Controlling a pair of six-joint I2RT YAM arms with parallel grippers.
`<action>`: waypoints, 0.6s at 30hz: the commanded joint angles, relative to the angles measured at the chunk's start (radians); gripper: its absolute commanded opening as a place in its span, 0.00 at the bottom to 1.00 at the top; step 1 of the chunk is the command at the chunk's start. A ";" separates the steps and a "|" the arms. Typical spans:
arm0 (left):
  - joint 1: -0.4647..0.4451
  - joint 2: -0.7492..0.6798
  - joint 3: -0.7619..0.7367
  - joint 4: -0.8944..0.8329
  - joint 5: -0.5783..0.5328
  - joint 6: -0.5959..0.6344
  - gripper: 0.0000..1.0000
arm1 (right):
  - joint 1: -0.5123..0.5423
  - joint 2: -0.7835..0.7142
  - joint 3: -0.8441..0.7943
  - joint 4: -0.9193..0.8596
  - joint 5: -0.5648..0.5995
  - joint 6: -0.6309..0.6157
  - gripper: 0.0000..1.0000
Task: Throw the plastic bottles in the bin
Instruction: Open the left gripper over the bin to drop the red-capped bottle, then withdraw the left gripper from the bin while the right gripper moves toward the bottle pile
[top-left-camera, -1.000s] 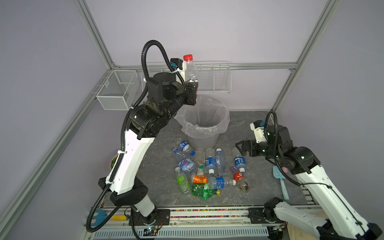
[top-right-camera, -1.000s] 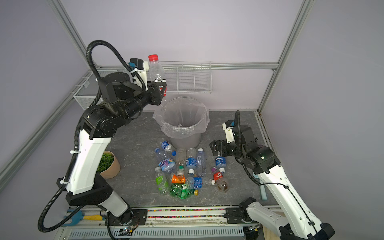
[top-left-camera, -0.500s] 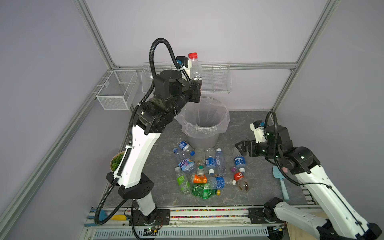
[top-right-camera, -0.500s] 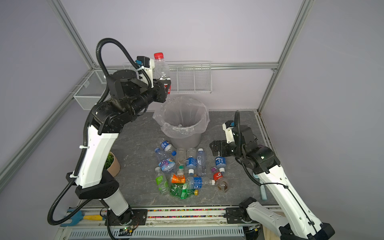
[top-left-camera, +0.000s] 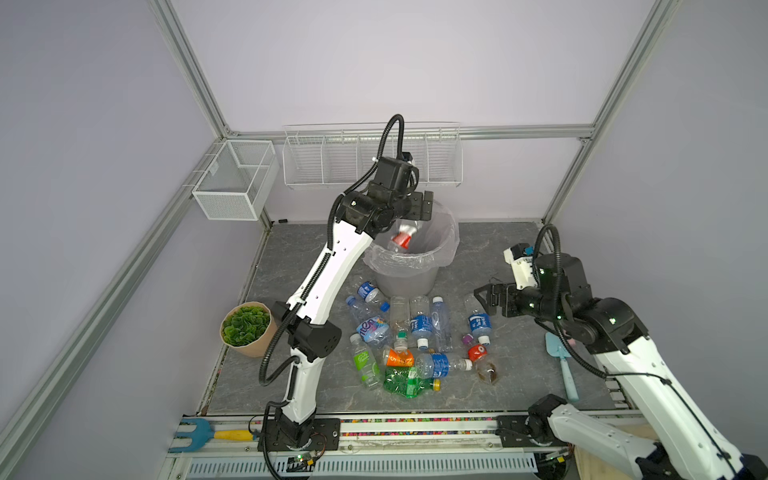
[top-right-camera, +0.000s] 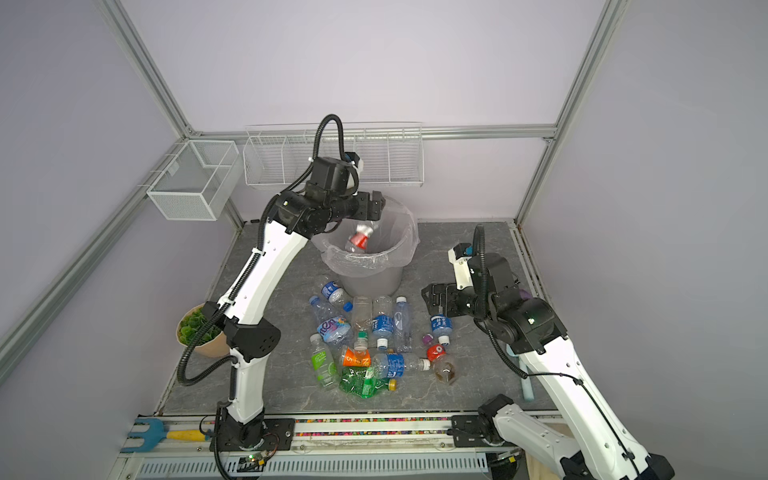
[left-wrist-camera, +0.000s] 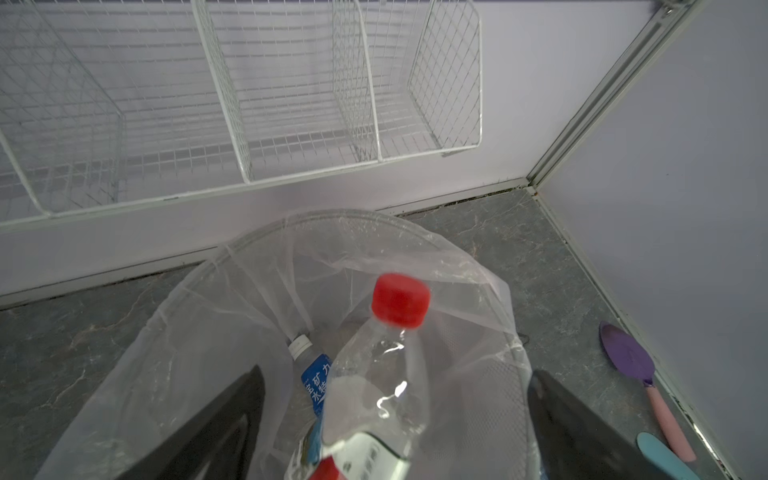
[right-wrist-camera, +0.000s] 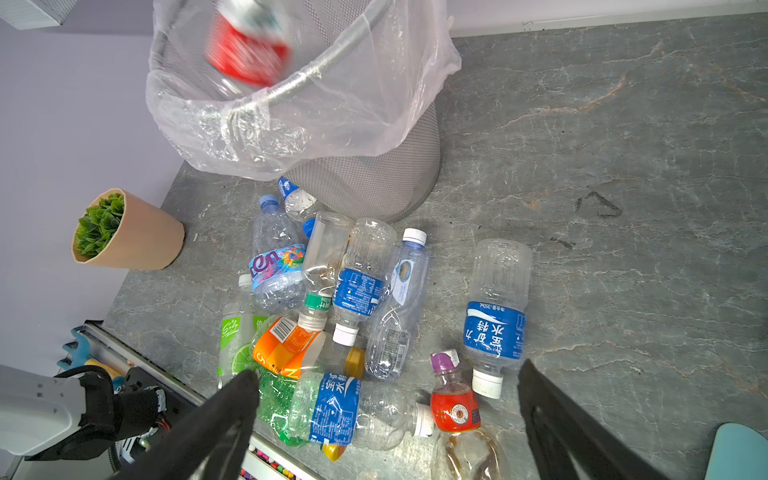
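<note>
The bin (top-left-camera: 415, 259) (top-right-camera: 365, 258) is a grey mesh bucket lined with a clear bag, at the back of the grey floor. My left gripper (top-left-camera: 428, 203) (top-right-camera: 376, 206) (left-wrist-camera: 397, 374) hangs open over its near-left rim. A clear bottle with a red cap and red label (top-left-camera: 402, 239) (top-right-camera: 359, 237) (left-wrist-camera: 386, 374) is loose between the spread jaws, tilted, inside the bin's mouth. A blue-labelled bottle (left-wrist-camera: 315, 376) lies deeper inside. Several plastic bottles (top-left-camera: 415, 332) (top-right-camera: 365, 332) (right-wrist-camera: 361, 286) lie heaped in front of the bin. My right gripper (top-left-camera: 484, 295) (top-right-camera: 430, 297) (right-wrist-camera: 386, 370) is open above the heap's right side, holding nothing.
A potted green plant (top-left-camera: 245, 330) stands left of the heap. White wire baskets (top-left-camera: 370, 158) (top-left-camera: 235, 178) hang on the back and left walls. A light blue spade (top-left-camera: 563, 365) and a purple spoon (left-wrist-camera: 627, 357) lie along the right wall. A blue fork tool (top-left-camera: 199, 434) rests on the front rail.
My left arm swung down from holding the red-capped bottle upright above the bin to the rim and opened; the bottle left the jaws and is dropping in. The right arm stayed put.
</note>
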 joint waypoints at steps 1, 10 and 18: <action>-0.024 -0.173 -0.030 0.044 -0.034 0.020 0.99 | -0.010 -0.014 -0.009 -0.018 0.011 0.000 0.99; -0.033 -0.352 -0.191 0.115 -0.038 -0.002 0.99 | -0.010 -0.014 -0.015 -0.015 -0.009 0.006 0.99; -0.035 -0.528 -0.386 0.172 -0.051 -0.031 0.99 | -0.008 -0.013 -0.012 -0.030 -0.049 -0.003 1.00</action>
